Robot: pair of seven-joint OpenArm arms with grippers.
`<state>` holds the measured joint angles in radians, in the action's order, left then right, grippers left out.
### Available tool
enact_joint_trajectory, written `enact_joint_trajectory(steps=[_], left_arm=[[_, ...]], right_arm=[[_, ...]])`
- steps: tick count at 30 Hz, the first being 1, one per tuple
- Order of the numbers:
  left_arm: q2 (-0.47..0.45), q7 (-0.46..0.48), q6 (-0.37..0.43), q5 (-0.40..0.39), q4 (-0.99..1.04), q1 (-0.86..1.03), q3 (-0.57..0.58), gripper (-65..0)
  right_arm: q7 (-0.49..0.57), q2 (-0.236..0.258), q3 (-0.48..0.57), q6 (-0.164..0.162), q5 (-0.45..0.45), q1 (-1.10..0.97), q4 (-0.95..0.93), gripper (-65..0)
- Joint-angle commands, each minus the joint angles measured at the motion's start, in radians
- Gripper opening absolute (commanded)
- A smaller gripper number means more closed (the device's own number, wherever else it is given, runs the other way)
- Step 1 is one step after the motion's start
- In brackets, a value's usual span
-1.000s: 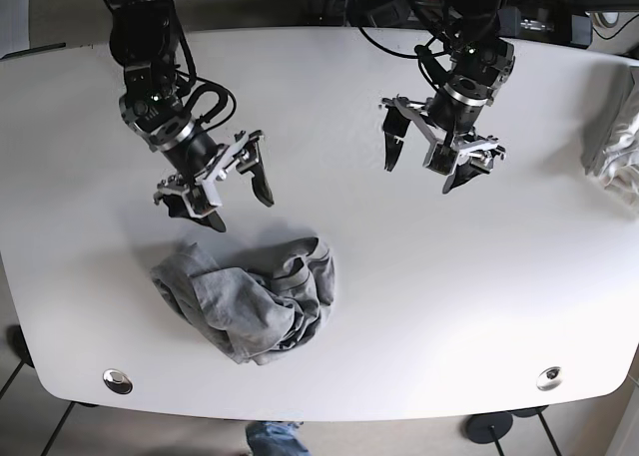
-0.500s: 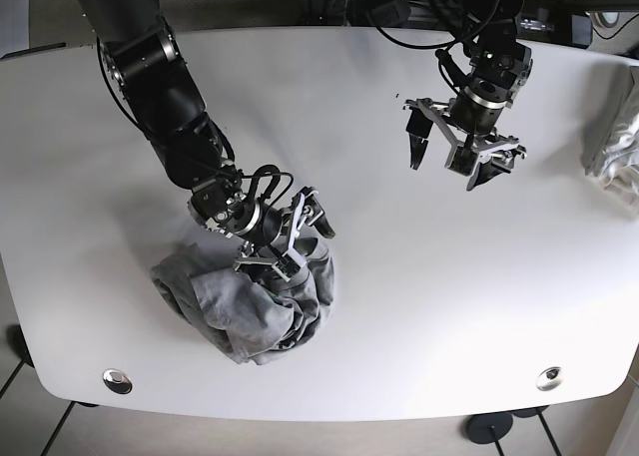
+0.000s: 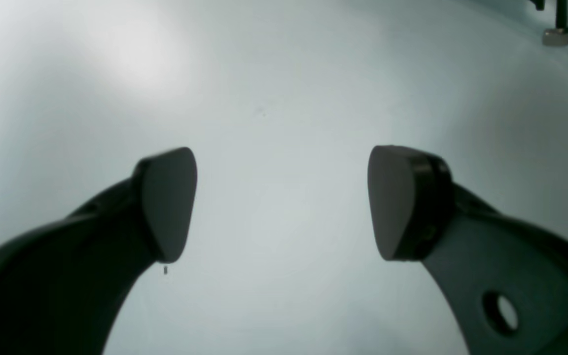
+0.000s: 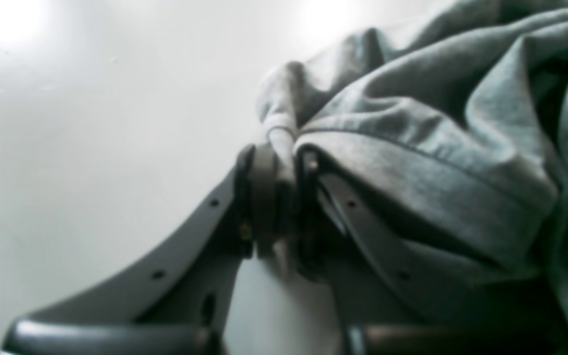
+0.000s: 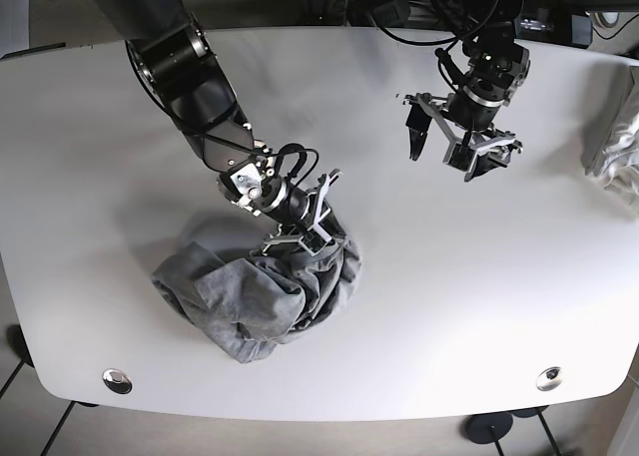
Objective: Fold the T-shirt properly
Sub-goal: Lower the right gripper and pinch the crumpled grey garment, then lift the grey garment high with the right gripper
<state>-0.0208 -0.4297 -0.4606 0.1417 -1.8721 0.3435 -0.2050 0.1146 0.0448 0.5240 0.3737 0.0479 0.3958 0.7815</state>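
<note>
Pinching a fold of the shirt [image 5: 262,296], the right gripper [image 5: 312,228] has its jaws pressed together on the cloth's upper edge, with the crumpled grey heap spreading below and to the camera-left of it. Bare table [image 5: 449,296] lies wide on every other side of that gripper, and the near table edge sits well beyond the heap. The left gripper [image 5: 459,149] hangs over bare tabletop far from the shirt, jaws spread, nothing between them. A second bundle of cloth [image 5: 614,142] lies at the table's far side edge, beyond the left gripper. The right wrist view shows what the base view cannot: a hemmed edge of shirt [image 4: 412,162] clamped between the fingers [image 4: 264,197]. The left wrist view shows only pads [image 3: 168,202] apart over blank surface.
</note>
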Motion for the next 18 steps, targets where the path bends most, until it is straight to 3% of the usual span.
enact_joint_trajectory(steps=[1,4,6,8,11,13,15,18], left_arm=[[-0.005,0.025,0.006,-0.011,-0.019,-0.007,-0.001,-13.9],[-0.005,0.025,0.004,-0.012,-0.042,-0.007,-0.011,-13.9],[0.0,0.027,0.004,-0.064,-0.074,-0.007,-0.049,-13.9],[-0.006,0.027,0.004,-0.219,-0.096,-0.007,-0.121,-13.9],[-0.044,0.025,0.004,-0.38,-0.096,-0.007,-0.21,-13.9],[-0.061,0.024,0.004,-0.437,-0.093,-0.007,-0.231,-13.9],[-0.078,0.025,0.004,-0.455,-0.091,-0.005,-0.235,-13.9],[-0.078,0.025,0.004,-0.455,-0.094,-0.005,-0.236,-13.9]], right_arm=[[-0.106,0.008,-0.017,0.015,0.022,-0.076,0.134,-62.9],[-0.269,0.014,-0.098,0.023,0.033,-0.237,0.456,-62.9],[-0.376,0.043,-0.118,0.026,0.033,-0.34,0.708,-62.9],[-0.499,0.089,-0.126,0.026,0.031,-0.403,0.964,-62.9],[-0.625,0.148,-0.163,0.028,0.022,-0.397,1.212,-62.9],[-0.662,0.148,-0.198,0.037,0.025,-0.357,1.268,-62.9],[-0.669,0.145,-0.239,0.089,0.025,-0.28,1.268,-62.9],[-0.705,0.143,-0.279,0.127,0.022,-0.156,1.265,-62.9]])
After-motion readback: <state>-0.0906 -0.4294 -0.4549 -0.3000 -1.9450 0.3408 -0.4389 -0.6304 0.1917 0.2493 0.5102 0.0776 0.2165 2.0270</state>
